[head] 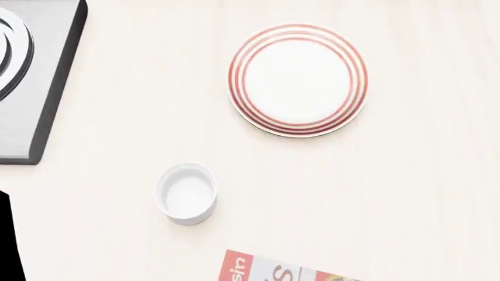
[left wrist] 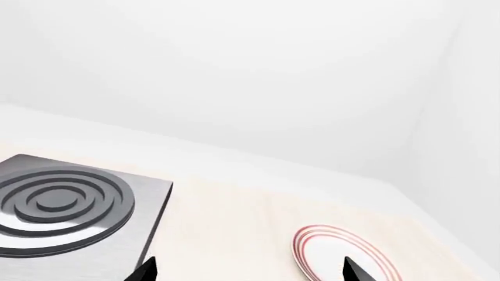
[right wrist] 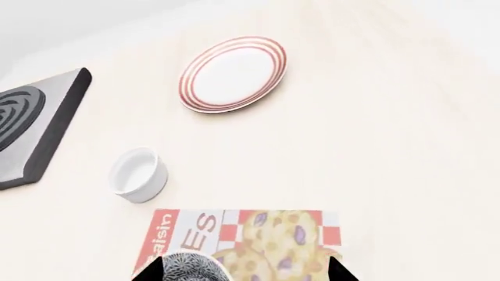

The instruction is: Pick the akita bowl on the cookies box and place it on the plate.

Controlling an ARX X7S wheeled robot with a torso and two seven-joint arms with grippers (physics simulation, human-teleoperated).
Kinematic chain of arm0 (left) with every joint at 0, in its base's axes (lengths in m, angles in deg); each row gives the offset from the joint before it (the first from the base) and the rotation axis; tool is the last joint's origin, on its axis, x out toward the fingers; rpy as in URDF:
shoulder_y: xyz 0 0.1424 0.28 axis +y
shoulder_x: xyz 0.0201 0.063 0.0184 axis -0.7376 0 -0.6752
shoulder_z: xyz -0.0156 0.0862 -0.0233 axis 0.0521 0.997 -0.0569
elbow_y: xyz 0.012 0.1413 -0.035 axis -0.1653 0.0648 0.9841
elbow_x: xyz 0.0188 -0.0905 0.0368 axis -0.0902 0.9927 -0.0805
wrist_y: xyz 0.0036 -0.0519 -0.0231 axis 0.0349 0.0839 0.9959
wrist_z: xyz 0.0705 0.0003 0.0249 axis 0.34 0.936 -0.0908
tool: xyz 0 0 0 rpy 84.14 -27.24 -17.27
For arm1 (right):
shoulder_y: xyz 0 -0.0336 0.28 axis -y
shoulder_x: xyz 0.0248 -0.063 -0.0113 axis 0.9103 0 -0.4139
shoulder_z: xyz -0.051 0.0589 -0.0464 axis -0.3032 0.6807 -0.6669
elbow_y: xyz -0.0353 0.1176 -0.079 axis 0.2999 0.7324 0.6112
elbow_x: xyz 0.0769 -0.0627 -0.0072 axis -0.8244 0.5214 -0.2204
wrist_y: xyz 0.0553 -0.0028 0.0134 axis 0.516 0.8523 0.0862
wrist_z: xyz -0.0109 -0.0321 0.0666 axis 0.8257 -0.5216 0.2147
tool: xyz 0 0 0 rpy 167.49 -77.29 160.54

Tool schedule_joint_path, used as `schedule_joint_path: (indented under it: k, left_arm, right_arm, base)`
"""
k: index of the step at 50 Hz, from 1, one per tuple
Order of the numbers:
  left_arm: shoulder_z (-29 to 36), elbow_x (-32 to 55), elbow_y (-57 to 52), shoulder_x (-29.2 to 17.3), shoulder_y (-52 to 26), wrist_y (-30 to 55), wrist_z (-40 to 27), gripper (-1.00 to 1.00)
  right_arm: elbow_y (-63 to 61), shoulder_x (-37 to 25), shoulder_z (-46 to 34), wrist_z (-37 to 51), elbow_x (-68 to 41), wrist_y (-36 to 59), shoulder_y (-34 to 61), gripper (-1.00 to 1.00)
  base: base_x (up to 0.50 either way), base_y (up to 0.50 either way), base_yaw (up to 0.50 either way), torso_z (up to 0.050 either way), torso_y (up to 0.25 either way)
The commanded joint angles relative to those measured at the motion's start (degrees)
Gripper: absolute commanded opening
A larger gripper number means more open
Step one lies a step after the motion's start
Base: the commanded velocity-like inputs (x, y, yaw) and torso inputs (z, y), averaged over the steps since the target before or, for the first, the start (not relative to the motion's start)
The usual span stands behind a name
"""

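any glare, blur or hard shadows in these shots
Head view: flat even light, sharp, only a faint shadow under the plate and white cup. Left wrist view: washed-out white wall, soft reflection on the metal burner. Right wrist view: sharp, with the cookies box and speckled bowl cropped at the frame edge.

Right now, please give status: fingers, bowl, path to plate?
Right gripper open above akita bowl on cookies box. Left gripper open, empty. Plate bare. White cup beside path.

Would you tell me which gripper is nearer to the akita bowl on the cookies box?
Right. The right gripper straddles the akita bowl on the cookies box; the left gripper faces the plate and stove, no bowl in sight.
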Motion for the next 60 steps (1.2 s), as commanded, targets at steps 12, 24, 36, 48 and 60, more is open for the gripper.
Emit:
schedule_joint_path:
  k: [12, 24, 36, 48, 60]
  left_arm:
    - [0.7, -0.2, 0.3, -0.3, -0.2, -0.5, -0.3, 1.0]
    - [0.7, 0.0, 0.5, -0.6, -0.3, -1.0, -0.4, 1.0]
    - [1.0, 0.0, 0.8, -0.7, -0.5, -1.2, -0.5, 1.0]
    - [1.2, -0.1, 0.4, -1.0, -0.5, -1.3, -0.8, 1.0]
    - [1.3, -0.1, 0.3, -1.4, -0.4, -1.6, -1.0, 1.0]
  right_arm:
    - [0.0, 3.8, -0.2, 0.4, -4.4, -5.1, -3.5, 1.0]
    - [3.9, 8.3, 10.6, -2.0, -4.8, -5.1, -12.9, 1.0]
    - [8.3, 9.0, 12.5, -4.0, -7.2, -6.5, -14.2, 1.0]
    - [11.7, 9.9, 14.1, -4.7, -7.0, -9.1, -18.2, 1.0]
    - [16.0, 13.5, 15.7, -6.5, -8.6, -10.9, -21.6, 1.0]
  base:
    - [0.0, 0.0, 0.0, 0.0, 0.0]
    - [0.0, 0.0, 0.0, 0.0, 0.0]
    - [0.0, 0.0, 0.0, 0.0, 0.0]
    - [0.0, 0.0, 0.0, 0.0, 0.0]
    - [0.0, 0.0, 0.0, 0.0, 0.0]
